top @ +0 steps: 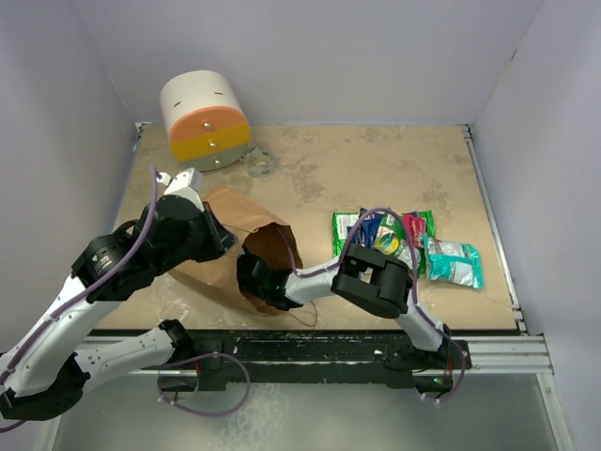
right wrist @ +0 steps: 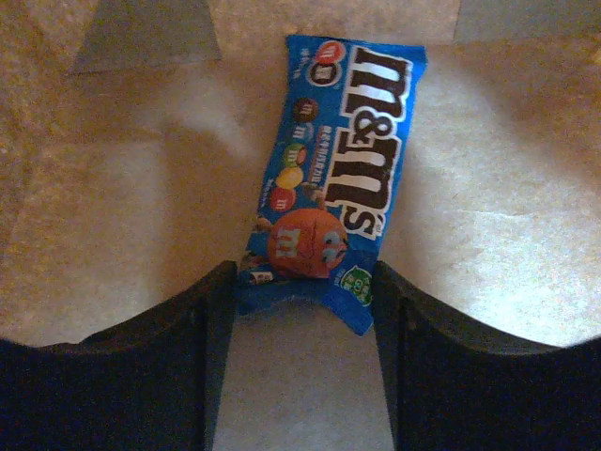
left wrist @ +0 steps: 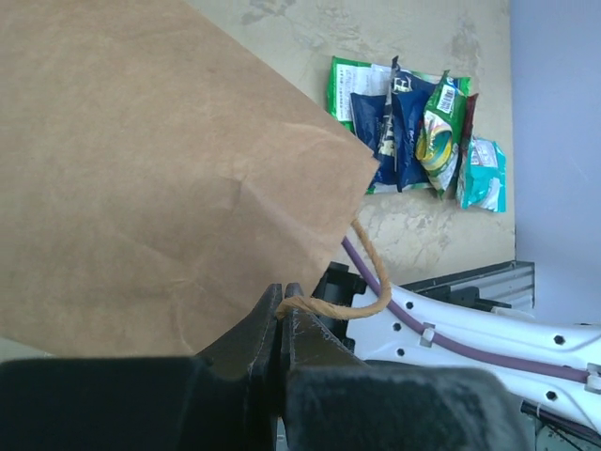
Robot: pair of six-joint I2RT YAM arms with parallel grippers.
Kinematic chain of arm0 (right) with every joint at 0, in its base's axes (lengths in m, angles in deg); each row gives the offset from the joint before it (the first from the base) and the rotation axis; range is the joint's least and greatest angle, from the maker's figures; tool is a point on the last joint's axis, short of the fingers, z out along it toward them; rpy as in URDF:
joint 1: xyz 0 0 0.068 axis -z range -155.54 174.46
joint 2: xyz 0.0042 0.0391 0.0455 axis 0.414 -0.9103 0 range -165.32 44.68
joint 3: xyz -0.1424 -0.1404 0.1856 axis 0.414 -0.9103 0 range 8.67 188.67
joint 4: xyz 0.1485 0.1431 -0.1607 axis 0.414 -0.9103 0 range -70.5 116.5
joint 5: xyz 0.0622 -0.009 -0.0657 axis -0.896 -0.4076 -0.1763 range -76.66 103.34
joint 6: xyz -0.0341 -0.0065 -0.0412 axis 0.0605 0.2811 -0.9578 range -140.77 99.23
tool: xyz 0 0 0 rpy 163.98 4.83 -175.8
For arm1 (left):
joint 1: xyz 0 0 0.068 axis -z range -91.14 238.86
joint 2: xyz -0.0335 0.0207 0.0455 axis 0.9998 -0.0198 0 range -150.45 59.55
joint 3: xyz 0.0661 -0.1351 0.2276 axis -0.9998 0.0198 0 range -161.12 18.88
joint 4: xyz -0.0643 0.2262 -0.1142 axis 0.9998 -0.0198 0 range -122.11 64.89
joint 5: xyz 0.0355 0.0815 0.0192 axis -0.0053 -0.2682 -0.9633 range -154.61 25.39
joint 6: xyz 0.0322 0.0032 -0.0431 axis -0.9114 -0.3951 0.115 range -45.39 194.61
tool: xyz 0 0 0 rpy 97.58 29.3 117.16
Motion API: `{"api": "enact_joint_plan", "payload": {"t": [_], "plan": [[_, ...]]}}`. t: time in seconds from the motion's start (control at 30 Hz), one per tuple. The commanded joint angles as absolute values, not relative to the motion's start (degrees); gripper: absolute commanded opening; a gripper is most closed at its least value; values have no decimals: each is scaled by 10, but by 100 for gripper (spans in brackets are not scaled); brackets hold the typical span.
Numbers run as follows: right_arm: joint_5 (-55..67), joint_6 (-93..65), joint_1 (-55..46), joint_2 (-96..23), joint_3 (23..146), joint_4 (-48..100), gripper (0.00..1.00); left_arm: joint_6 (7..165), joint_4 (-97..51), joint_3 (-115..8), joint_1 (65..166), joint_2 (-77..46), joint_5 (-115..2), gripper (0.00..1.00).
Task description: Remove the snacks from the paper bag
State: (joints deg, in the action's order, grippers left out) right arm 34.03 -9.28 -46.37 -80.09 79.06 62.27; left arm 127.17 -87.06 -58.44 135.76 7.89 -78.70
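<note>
The brown paper bag [top: 221,216] lies on its side, its mouth toward the right arm. My left gripper [left wrist: 280,305] is shut on the bag's twisted paper handle [left wrist: 362,296], beside the bag's wall [left wrist: 141,169]. My right gripper [top: 256,280] reaches into the bag's mouth. In the right wrist view a blue snack packet [right wrist: 338,160] lies flat on the bag's inner floor. My right gripper [right wrist: 305,291] stands open there, the packet's near end between its fingers [right wrist: 211,319]. Several snacks [top: 385,235] lie on the table right of the bag, also the snacks [left wrist: 413,132] in the left wrist view.
A white, orange and yellow drawer cabinet stands at the back left with a small tape roll [top: 260,163] beside it. A teal packet [top: 454,263] is the rightmost of the pile. White walls close in on the left, back and right.
</note>
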Motion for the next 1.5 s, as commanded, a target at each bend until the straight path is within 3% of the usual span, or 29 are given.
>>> {"api": "enact_joint_plan", "payload": {"t": [0.0,0.13,0.27,0.33,0.9,1.3,1.47], "plan": [[336,-138,-459,-785,795,614,51,1300,-903,-572,1356,104,-823,0],[336,-183,-459,-761,786,620,43,1314,-910,-552,1356,125,-837,0],[327,-212,-459,-726,761,634,23,1327,-924,-545,1356,133,-854,0],[321,-234,-459,-706,745,642,19,1331,-928,-546,1356,136,-862,0],[226,-260,-487,-490,566,622,14,1316,-894,-585,1356,107,-899,0],[266,-270,-487,-453,571,587,0,1295,-851,-583,1356,76,-879,0],[270,-269,-487,-448,569,587,0,1295,-844,-576,1356,75,-870,0]]}}
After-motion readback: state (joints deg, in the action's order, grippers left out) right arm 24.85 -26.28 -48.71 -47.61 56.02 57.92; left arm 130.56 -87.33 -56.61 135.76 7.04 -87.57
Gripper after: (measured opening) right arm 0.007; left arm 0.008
